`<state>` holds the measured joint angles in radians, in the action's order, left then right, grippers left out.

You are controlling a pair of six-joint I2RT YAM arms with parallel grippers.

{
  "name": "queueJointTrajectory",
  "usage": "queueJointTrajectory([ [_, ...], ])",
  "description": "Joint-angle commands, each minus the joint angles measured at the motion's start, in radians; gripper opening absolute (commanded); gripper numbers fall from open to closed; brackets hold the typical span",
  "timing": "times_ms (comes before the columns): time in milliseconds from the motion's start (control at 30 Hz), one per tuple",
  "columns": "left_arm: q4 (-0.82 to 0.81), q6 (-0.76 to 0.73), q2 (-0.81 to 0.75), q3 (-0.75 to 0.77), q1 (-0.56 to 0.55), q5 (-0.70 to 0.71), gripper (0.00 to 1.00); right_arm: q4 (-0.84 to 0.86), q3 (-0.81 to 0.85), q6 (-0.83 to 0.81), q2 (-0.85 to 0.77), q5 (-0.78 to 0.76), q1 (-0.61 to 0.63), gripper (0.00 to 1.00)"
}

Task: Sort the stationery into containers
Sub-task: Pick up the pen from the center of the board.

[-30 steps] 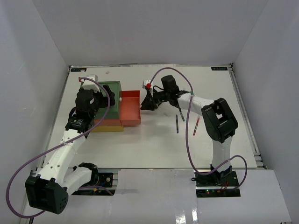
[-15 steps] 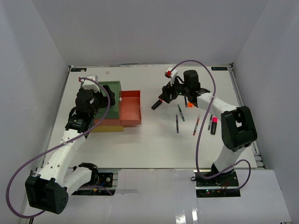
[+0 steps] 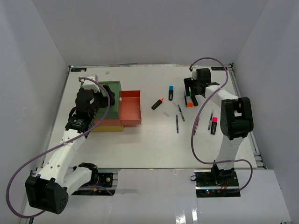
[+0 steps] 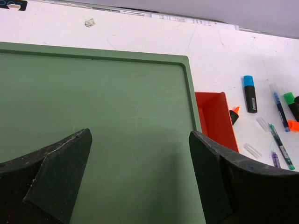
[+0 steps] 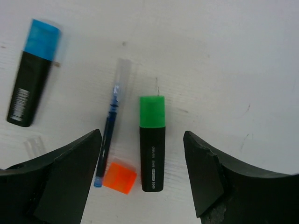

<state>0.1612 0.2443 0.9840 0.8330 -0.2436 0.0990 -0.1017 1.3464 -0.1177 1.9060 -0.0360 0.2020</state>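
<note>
Two fingers of the right gripper (image 5: 142,140) stand spread, empty, either side of the green-capped highlighter (image 5: 152,149) lying on the table (image 5: 233,56). Its long axis runs upright in the wrist view, cap uppermost. Its white print is illegible. Beside it, a blue pen and an orange cap (image 5: 120,177) show. The left gripper (image 4: 140,140), likewise spread, hangs over the green drawer tier (image 4: 93,102).

Highlighters (image 5: 152,149), pens (image 5: 112,116) scattered flat, red drawer (image 3: 131,108) pulled open
</note>
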Motion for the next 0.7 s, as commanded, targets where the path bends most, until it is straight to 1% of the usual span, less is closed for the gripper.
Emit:
queueJointTrajectory([
  [0, 0.104, 0.016, 0.013, -0.009, 0.000, -0.035, 0.96, -0.055, 0.046, 0.062, 0.042, -0.051, -0.024, 0.76],
  [233, 0.104, 0.016, 0.013, -0.009, 0.000, -0.035, 0.96, -0.059, 0.071, 0.073, 0.111, -0.013, -0.056, 0.70],
  [400, 0.104, 0.016, 0.015, -0.009, 0.000, -0.035, 0.96, -0.058, 0.077, 0.079, 0.152, 0.005, -0.069, 0.64],
  [533, 0.104, 0.016, 0.015, -0.009, 0.000, -0.036, 0.96, -0.059, 0.076, 0.081, 0.163, 0.016, -0.084, 0.56],
  [567, 0.104, 0.016, 0.015, -0.009, 0.000, -0.036, 0.96, -0.059, 0.073, 0.078, 0.163, 0.015, -0.087, 0.52],
  [633, 0.104, 0.016, 0.016, -0.009, 0.000, -0.036, 0.96, -0.059, 0.071, 0.076, 0.159, 0.008, -0.091, 0.48],
  [667, 0.104, 0.018, 0.016, -0.009, 0.000, -0.036, 0.96, -0.061, 0.071, 0.070, 0.154, 0.007, -0.092, 0.41],
])
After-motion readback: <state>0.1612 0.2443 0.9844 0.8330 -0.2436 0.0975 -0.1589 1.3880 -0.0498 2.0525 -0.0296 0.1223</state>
